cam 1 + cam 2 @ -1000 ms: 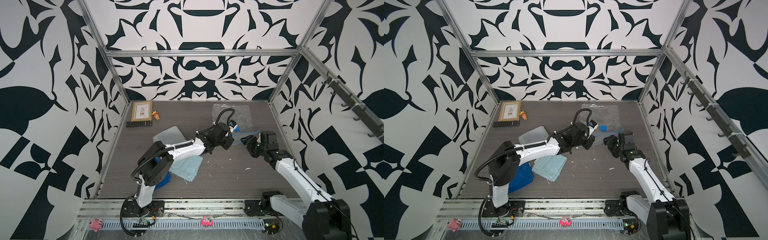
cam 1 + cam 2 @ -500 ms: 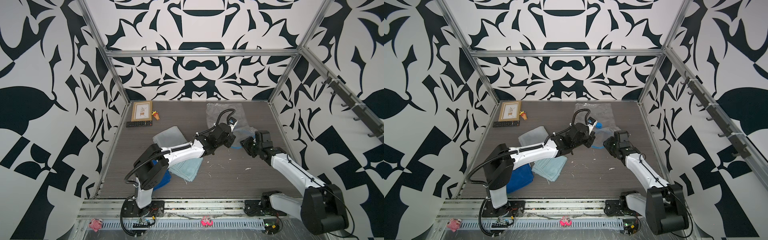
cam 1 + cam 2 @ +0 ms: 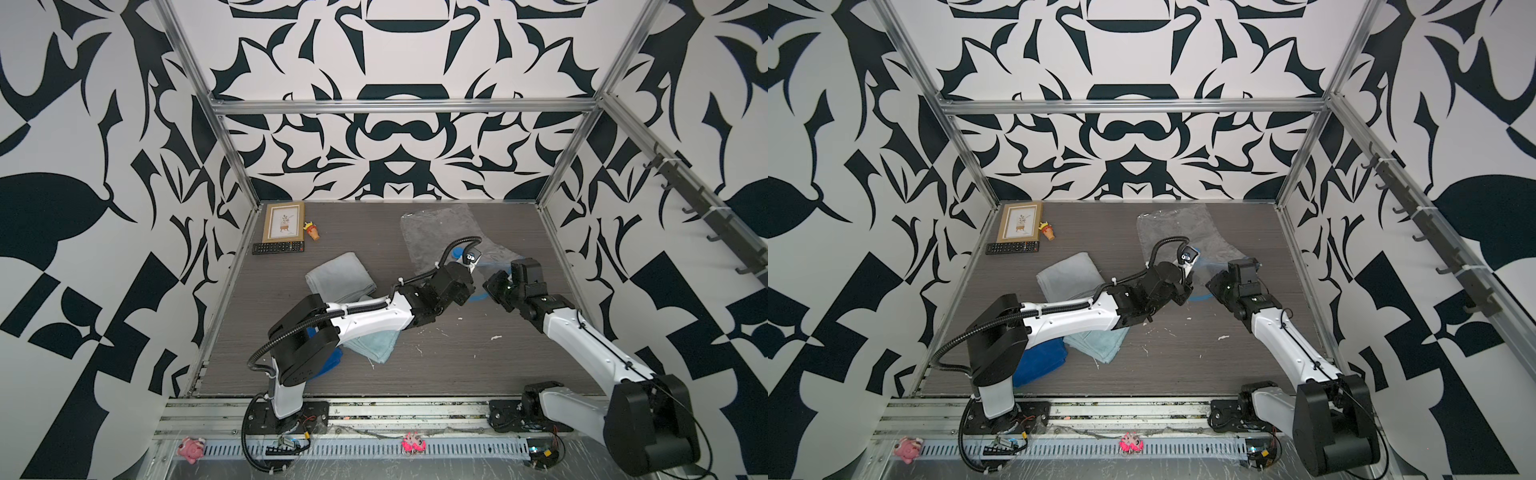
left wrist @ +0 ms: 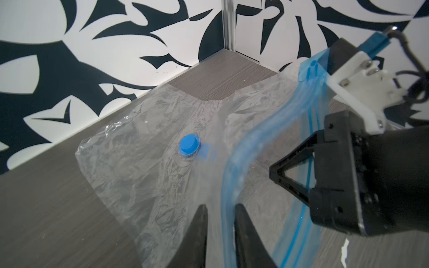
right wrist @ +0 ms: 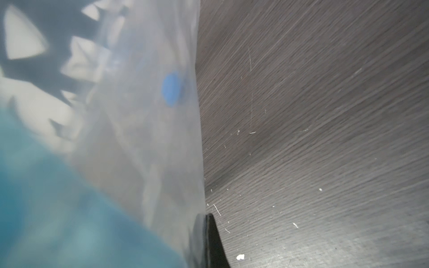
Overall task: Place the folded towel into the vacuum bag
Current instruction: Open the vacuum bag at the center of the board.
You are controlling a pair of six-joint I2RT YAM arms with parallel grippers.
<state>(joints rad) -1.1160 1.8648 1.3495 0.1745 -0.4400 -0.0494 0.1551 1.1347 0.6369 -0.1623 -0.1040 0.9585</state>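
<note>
The bag lay at the upper right of the desk, its blue strip running between the parted left jaws, while the right jaws were clamped on the bag.

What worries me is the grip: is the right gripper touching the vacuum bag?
Touching: in the right wrist view the vacuum bag runs straight into the shut right gripper.

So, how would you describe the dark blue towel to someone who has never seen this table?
Look at the near left part of the dark table, where the left arm rises. Partly hidden under that arm lies the dark blue towel. It is the deepest blue of three towels: the pale teal towel beside it is lighter, and the grey towel lies farther back.
</note>
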